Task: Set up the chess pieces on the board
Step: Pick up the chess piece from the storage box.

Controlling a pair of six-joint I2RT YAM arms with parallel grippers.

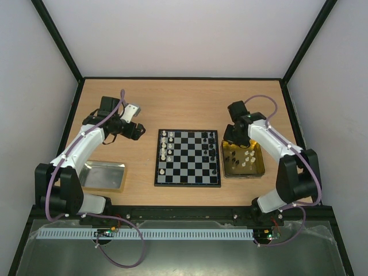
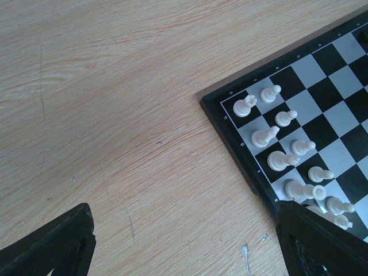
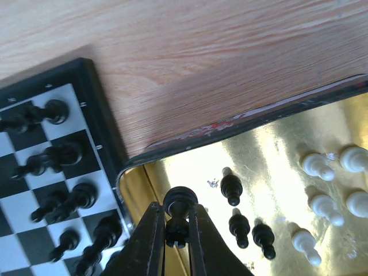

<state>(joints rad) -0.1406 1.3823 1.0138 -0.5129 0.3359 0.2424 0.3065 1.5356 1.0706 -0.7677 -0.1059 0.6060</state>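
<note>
The board lies mid-table, with white pieces along its left side and black pieces along its right. My right gripper is shut on a black piece and holds it above the far-left corner of the gold tray, beside the board's right edge. Three black pieces and several white pieces lie in that tray. My left gripper is open and empty over bare table left of the board's corner, near the white pieces.
A silver tray sits at the near left, by the left arm. The gold tray touches the board's right side. Black enclosure rails border the table.
</note>
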